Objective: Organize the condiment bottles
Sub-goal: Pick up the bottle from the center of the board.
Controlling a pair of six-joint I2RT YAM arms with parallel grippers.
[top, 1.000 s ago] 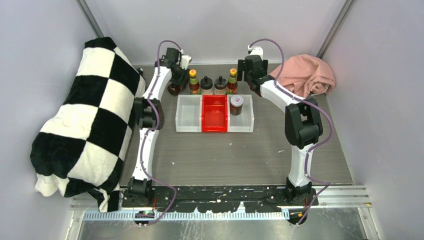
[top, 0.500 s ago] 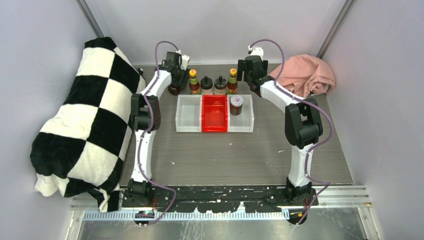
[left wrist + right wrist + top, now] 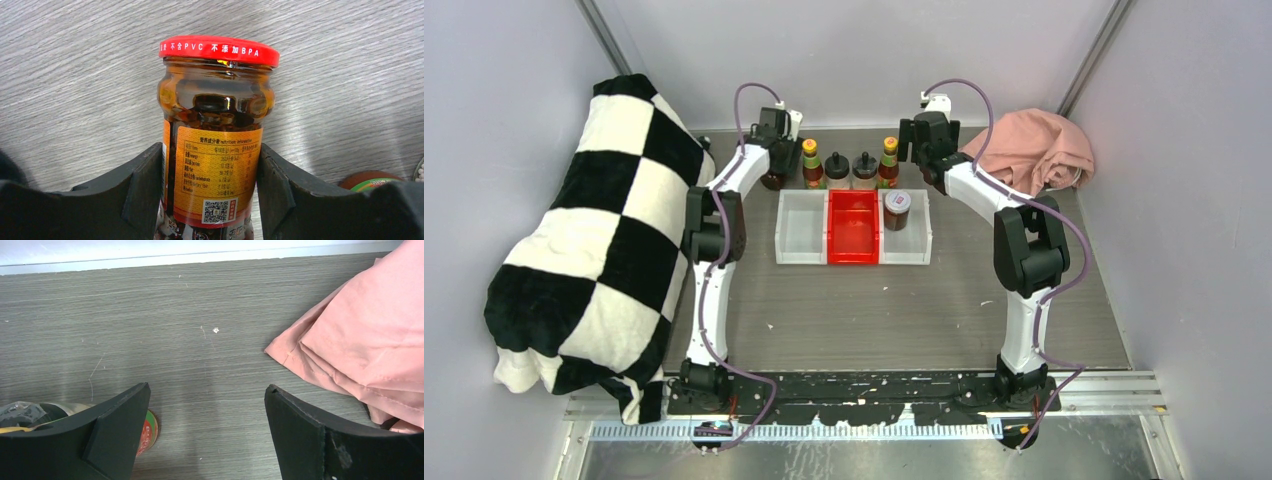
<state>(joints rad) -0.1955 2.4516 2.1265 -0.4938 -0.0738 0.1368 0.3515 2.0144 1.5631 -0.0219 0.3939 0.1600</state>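
My left gripper [image 3: 210, 150] is shut on a squat dark jar with a red lid [image 3: 217, 125]. The jar stands at the back left of the table [image 3: 772, 179], at the left end of the row. To its right stand a yellow-capped sauce bottle [image 3: 811, 165], two black-lidded shakers [image 3: 836, 170] [image 3: 864, 169] and a second yellow-capped bottle [image 3: 889, 161]. A white-lidded jar [image 3: 897, 209] sits in the right white bin [image 3: 919, 240]. My right gripper [image 3: 207, 390] is open and empty, just right of the second bottle [image 3: 149, 432].
A red bin [image 3: 854, 250] sits between two white bins [image 3: 802, 245] in front of the row. A pink cloth [image 3: 1034, 150] lies at the back right, close to my right gripper [image 3: 921, 150]. A black-and-white checked blanket [image 3: 584, 250] fills the left side.
My left arm has shifted slightly at the back left, still holding the dark jar in the same spot. The right arm has not moved.
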